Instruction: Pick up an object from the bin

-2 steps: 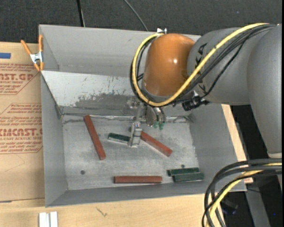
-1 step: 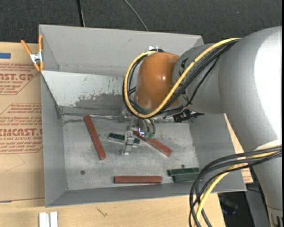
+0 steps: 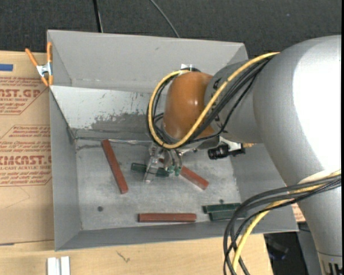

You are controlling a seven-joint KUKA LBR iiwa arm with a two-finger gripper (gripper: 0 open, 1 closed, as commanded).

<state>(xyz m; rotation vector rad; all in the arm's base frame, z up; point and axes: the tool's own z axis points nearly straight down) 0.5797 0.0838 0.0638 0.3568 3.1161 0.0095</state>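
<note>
Gripper (image 3: 159, 168) hangs low over the middle of the grey bin (image 3: 92, 96), its opening impossible to judge beneath the orange wrist cover (image 3: 186, 105). A small dark green block (image 3: 139, 167) lies just at its left, a red stick (image 3: 193, 178) just at its right.

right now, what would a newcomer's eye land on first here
The bulky grey arm with its orange wrist cover reaches in from the right, its gripper low over the middle of the bin. A tilted red-brown stick lies left of it and a flat red-brown stick near the front wall.
</note>
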